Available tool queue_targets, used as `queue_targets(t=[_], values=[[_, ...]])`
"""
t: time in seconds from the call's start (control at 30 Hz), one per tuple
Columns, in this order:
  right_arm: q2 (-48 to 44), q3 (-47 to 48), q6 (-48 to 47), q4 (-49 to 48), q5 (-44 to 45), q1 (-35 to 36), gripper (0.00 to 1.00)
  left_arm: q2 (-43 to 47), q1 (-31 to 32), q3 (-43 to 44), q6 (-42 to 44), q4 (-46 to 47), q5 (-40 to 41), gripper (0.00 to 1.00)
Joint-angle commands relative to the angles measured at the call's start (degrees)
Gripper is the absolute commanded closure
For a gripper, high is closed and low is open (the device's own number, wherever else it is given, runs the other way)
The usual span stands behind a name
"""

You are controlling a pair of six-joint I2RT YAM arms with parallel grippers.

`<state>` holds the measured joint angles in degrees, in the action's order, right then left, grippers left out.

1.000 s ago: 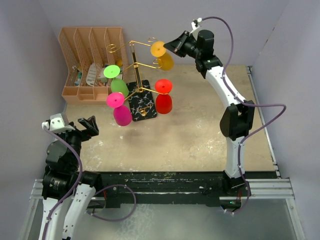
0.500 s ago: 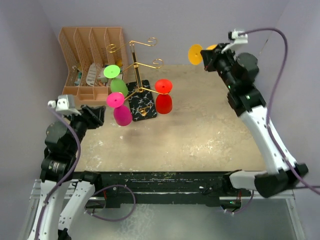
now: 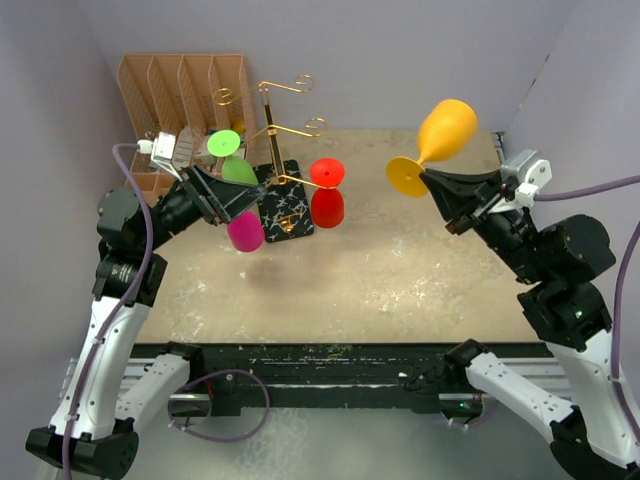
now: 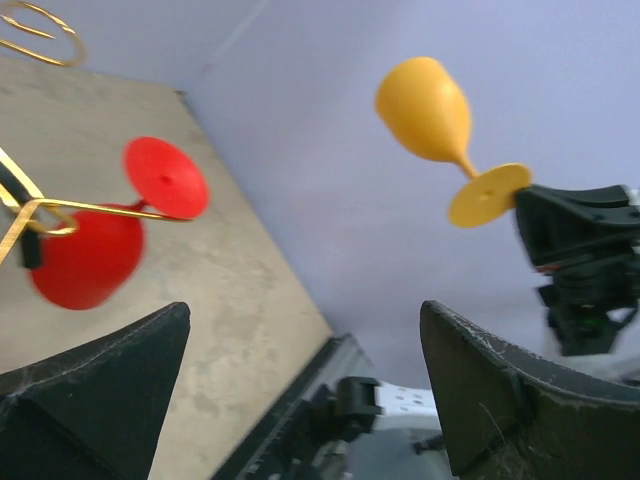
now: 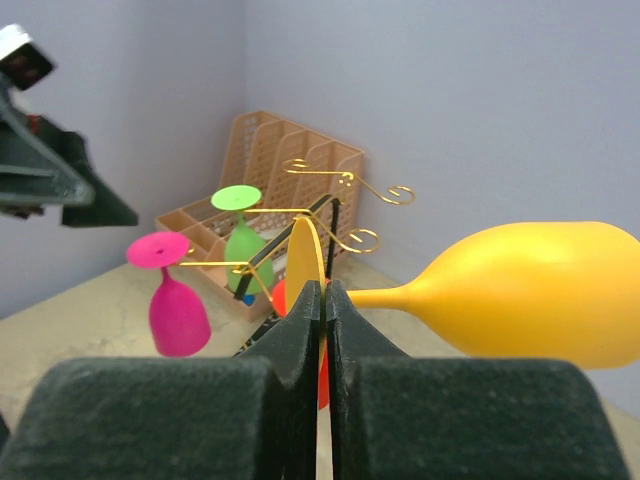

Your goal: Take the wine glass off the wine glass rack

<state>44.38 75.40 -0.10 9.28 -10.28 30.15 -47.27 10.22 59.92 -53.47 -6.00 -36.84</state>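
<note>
The right claw (image 3: 431,181) clamps the yellow wine glass (image 3: 445,128) by its foot, aloft, well apart from the wine glass rack (image 3: 268,125); the left claw (image 4: 302,320) gapes. A mottled beige surface (image 3: 390,270) lies below, lilac walls (image 3: 400,50) around.

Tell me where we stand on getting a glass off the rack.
Done: the orange wine glass is clear of the wine glass rack, up to its right. In hand: the right gripper is shut on its foot; the left gripper is open near the pink glass. Left: setting it down. The green glass and red glass also hang on the rack.
</note>
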Motion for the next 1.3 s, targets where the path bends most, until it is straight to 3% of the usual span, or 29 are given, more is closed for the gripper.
queue_targets(t=[0.0, 0.1, 0.3, 0.47, 0.6, 0.8, 1.27], values=[[1.68, -1.59, -1.49, 1.79, -3.49, 0.96, 1.0, -2.63, 0.26, 1.53, -20.65, 13.91, -12.02, 0.01], [3.53, -1.96, -1.63, 1.25, -1.38, 2.64, 1.0, -2.37, 0.3, 1.74, -23.49, 12.32, -11.15, 0.01], [9.85, 1.41, -5.06, 1.0, 7.18, 11.61, 1.0, -4.04, 0.33, 4.75, -20.55, 3.64, -9.82, 0.0], [16.25, 5.8, -12.64, 1.71, 22.43, 24.39, 1.0, -4.95, 0.33, 3.09, -22.22, 4.13, -10.07, 0.0], [19.45, 6.09, -19.73, -0.99, 33.63, 32.62, 1.0, -5.04, 0.33, 2.82, -22.99, 3.64, -10.82, 0.06], [21.49, 2.36, -32.34, -12.95, 46.34, 41.23, 1.0, -4.0, 0.33, 2.81, -24.46, 1.32, -11.49, 0.17], [27.56, -11.31, -62.67, -46.5, 58.49, 53.74, 1.0, -2.82, 0.31, 1.46, -28.34, 0.19, -10.42, 0.16]])
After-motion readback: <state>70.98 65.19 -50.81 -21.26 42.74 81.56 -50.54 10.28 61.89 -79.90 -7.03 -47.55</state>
